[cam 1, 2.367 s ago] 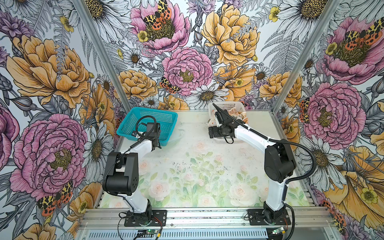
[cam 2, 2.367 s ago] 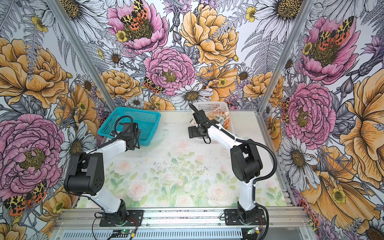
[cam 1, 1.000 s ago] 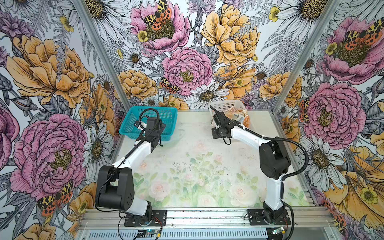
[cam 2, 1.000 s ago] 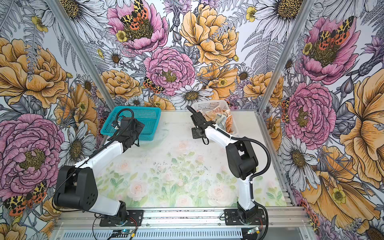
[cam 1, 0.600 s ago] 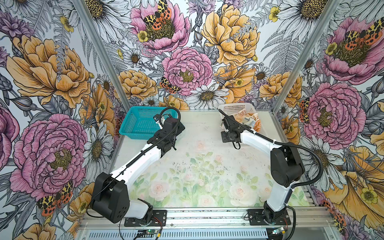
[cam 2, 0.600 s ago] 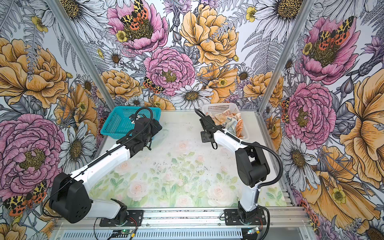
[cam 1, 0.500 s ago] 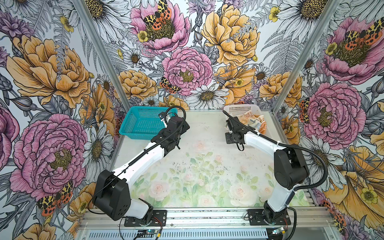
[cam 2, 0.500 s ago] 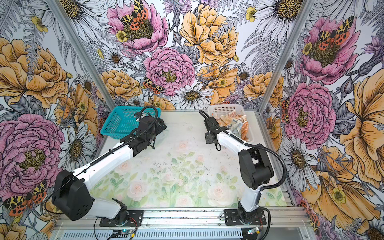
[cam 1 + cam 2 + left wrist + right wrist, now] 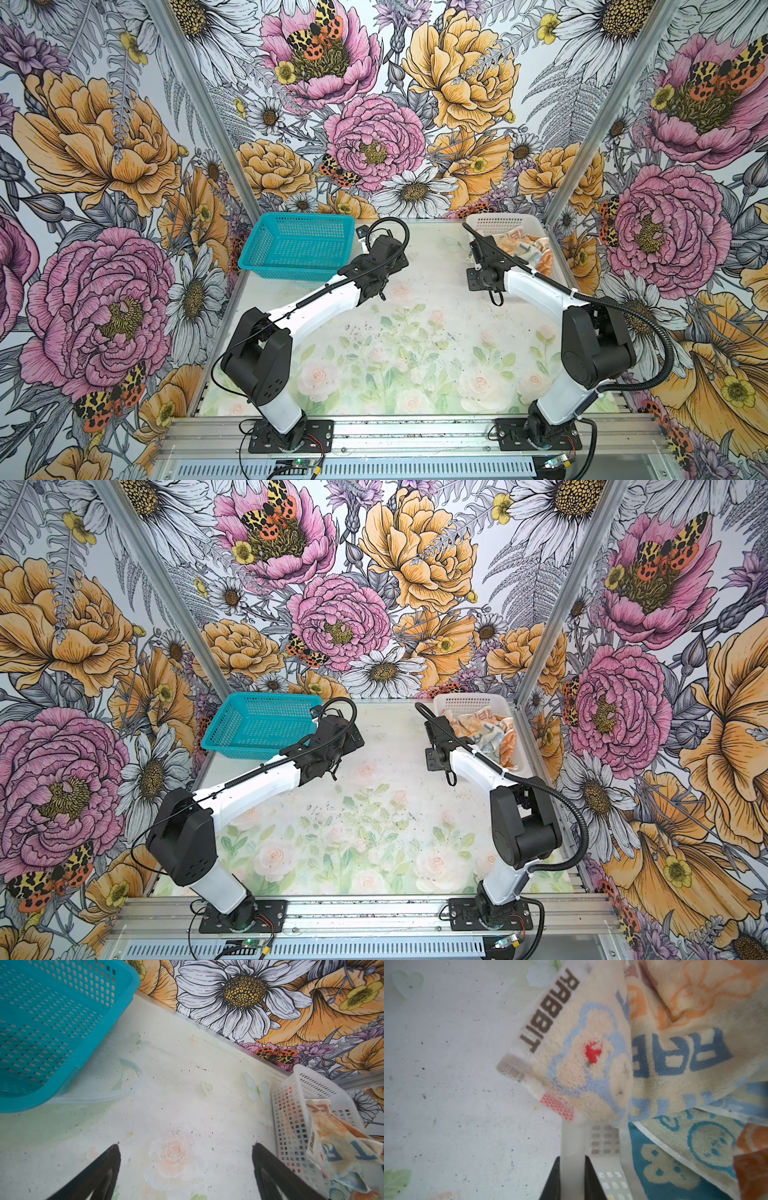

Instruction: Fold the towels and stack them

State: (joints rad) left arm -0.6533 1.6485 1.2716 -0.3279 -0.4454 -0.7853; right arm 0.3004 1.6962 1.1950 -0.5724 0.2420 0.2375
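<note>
Presently: towels (image 9: pixel 482 729), crumpled, heaped in white basket (image 9: pixel 471 701) at the far right of the worktop (image 9: pixel 415 332). Right fingers (image 9: pixel 552 1184) closed on the basket rim, no cloth held; left fingers (image 9: pixel 99 1172) spread wide, empty. Rim best released, then one towel corner pinched alone

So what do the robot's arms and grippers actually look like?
Two matching arms: the left arm and right arm have smooth white shells between chunky black joints, each bolted to a black base plate. A ribbed black cable runs along each. The left gripper and right gripper end in thin, black, tapering fingers.
</note>
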